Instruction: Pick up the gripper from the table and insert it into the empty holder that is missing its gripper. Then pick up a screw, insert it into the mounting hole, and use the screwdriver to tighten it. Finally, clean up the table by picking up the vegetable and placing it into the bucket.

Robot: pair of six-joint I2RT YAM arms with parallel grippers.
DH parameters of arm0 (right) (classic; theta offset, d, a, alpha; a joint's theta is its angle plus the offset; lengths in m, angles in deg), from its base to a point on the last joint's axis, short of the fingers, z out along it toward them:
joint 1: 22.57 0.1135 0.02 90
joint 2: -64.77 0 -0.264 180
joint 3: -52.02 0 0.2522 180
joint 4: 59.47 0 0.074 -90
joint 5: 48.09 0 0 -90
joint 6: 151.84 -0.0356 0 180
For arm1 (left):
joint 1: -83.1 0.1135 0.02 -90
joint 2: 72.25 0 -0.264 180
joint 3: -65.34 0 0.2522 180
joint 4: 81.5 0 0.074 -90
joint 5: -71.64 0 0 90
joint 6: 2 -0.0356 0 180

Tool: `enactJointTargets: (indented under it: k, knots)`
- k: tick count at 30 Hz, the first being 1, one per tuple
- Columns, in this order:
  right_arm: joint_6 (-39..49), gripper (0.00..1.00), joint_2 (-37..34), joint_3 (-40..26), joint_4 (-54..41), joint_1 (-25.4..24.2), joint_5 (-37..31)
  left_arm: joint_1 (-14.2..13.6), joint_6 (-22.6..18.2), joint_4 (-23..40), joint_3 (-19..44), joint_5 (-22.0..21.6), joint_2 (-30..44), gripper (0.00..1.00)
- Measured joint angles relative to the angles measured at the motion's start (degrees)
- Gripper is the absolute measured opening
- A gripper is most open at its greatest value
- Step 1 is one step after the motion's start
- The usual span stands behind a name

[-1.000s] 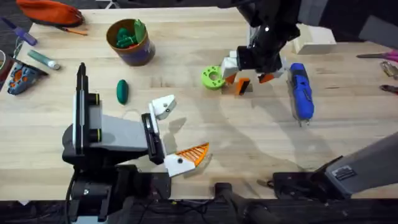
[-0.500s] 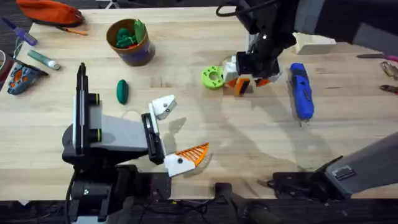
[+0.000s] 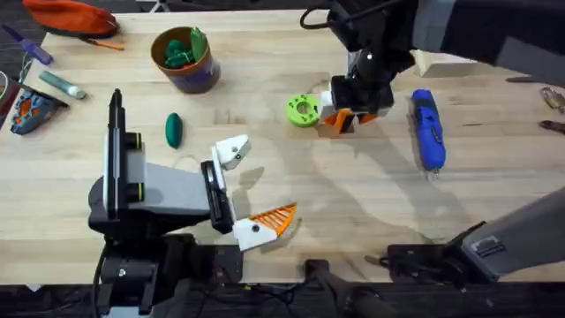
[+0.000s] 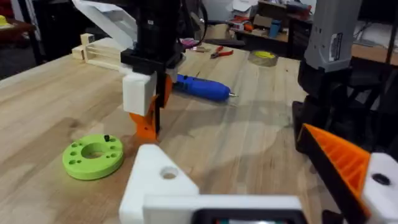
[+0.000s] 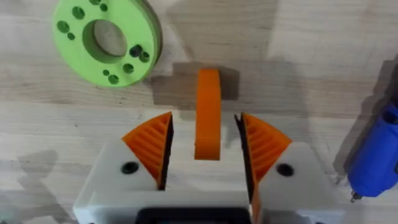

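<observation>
The orange ribbed gripper (image 5: 207, 115) stands on the table between the orange pads of my right gripper (image 5: 204, 124), which is open with a gap on each side. From overhead, the right gripper (image 3: 351, 113) hangs over that piece (image 3: 340, 122). My left gripper (image 3: 256, 187) is open near the table's front. Its bare white holder (image 4: 155, 180) faces a finger with an orange pad (image 4: 342, 162). The blue screwdriver (image 3: 427, 128) lies right of the right gripper. A dark green vegetable (image 3: 173, 129) lies in front of the tan bucket (image 3: 185, 60). A small black screw can be made out in the lime-green disc.
A lime-green disc (image 3: 302, 109) lies just left of the right gripper. An orange pouch (image 3: 71, 16) and small tools (image 3: 35, 97) sit at the far left. A wooden block (image 3: 446, 60) is at the back right, and pliers (image 3: 552, 102) lie at the right edge.
My right gripper has shifted slightly left and settled closer over the orange piece. The left arm has not moved.
</observation>
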Motion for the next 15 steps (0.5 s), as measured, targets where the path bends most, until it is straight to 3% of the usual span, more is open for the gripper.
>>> enactJointTargets:
  k: [15]
  knots:
    - [0.02,0.504,0.0,-1.11,-1.68,-0.02,-0.24,0.0,0.0,0.0,0.0,0.0,0.0,0.986]
